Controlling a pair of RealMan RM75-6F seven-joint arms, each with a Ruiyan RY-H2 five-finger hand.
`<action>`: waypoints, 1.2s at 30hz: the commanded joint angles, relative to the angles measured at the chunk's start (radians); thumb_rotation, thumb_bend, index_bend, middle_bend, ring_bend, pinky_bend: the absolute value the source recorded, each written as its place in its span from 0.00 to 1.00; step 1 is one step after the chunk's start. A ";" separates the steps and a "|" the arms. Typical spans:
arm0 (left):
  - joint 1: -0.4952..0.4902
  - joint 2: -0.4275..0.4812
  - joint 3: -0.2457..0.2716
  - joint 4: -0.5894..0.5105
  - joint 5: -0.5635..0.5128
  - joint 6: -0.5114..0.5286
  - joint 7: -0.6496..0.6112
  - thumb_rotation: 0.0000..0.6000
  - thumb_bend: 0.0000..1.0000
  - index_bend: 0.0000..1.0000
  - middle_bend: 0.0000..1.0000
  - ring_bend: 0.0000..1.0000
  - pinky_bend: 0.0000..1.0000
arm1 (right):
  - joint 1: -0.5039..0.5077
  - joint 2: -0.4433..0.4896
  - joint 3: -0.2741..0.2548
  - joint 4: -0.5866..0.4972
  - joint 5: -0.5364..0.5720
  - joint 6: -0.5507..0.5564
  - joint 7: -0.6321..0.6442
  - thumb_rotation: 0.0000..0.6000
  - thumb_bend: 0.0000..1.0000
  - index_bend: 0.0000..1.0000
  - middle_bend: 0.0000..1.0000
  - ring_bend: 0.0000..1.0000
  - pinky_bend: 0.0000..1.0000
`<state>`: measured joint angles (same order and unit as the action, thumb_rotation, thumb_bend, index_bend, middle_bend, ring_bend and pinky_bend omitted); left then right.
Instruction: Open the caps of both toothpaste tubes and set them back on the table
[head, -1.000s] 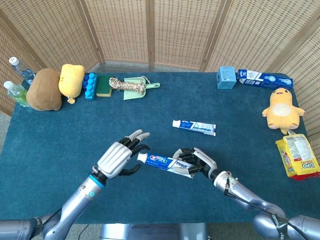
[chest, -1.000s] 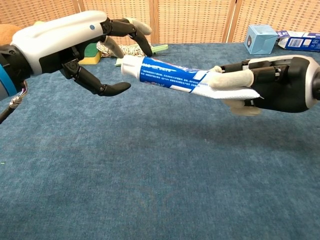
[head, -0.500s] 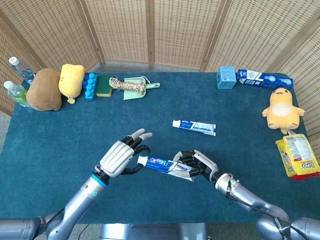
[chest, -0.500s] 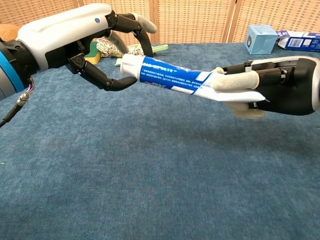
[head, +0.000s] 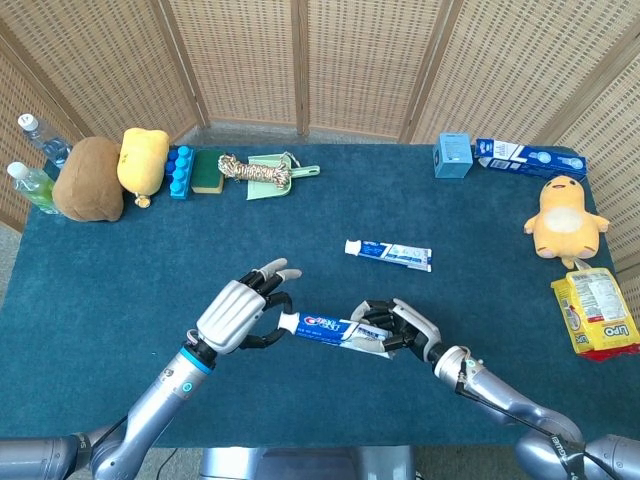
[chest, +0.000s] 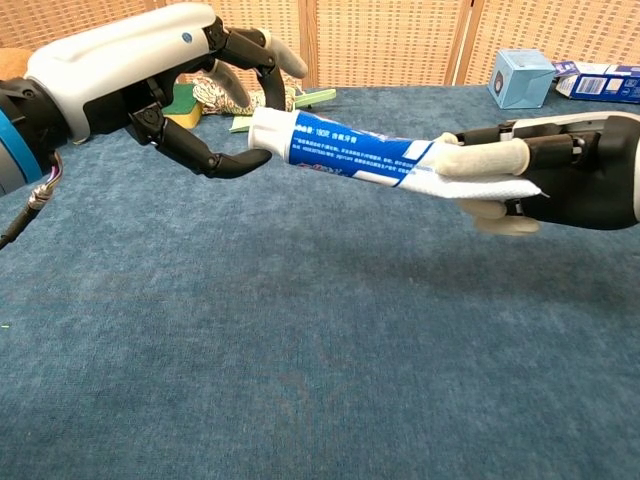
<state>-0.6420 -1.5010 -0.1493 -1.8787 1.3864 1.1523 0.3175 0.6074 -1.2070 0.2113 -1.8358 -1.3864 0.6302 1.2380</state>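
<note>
Above the tabletop's near edge, the right hand (chest: 560, 185) grips the toothpaste tube (chest: 350, 150) by its crimped tail, long axis pointing left, so its cap (chest: 268, 130) sits between the left hand's (chest: 150, 85) loosely curled fingers (chest: 235, 165), apparently touching but not clamped.

Bright, even light across your blue table (head: 120, 260), soft diffuse shadow under the held toothpaste tube (chest: 350, 160), no glare, head view sharp, your chest view slightly soft at far edge.
</note>
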 joint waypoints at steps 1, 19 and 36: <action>0.000 0.002 -0.001 0.001 -0.002 0.001 -0.002 1.00 0.33 0.53 0.21 0.10 0.26 | 0.001 0.000 -0.002 0.007 0.005 0.002 0.000 1.00 0.64 0.89 0.74 0.76 0.87; 0.000 0.005 0.002 0.005 -0.008 0.000 -0.011 1.00 0.34 0.56 0.21 0.11 0.25 | 0.008 -0.020 -0.008 0.013 0.132 0.033 -0.197 1.00 0.64 0.89 0.75 0.76 0.87; -0.001 -0.003 0.008 -0.012 -0.001 0.002 -0.005 1.00 0.34 0.49 0.19 0.10 0.27 | 0.012 -0.048 -0.001 -0.045 0.280 0.095 -0.449 1.00 0.64 0.89 0.74 0.76 0.87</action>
<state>-0.6437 -1.5050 -0.1407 -1.8904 1.3852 1.1534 0.3119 0.6200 -1.2520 0.2091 -1.8743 -1.1138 0.7192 0.7984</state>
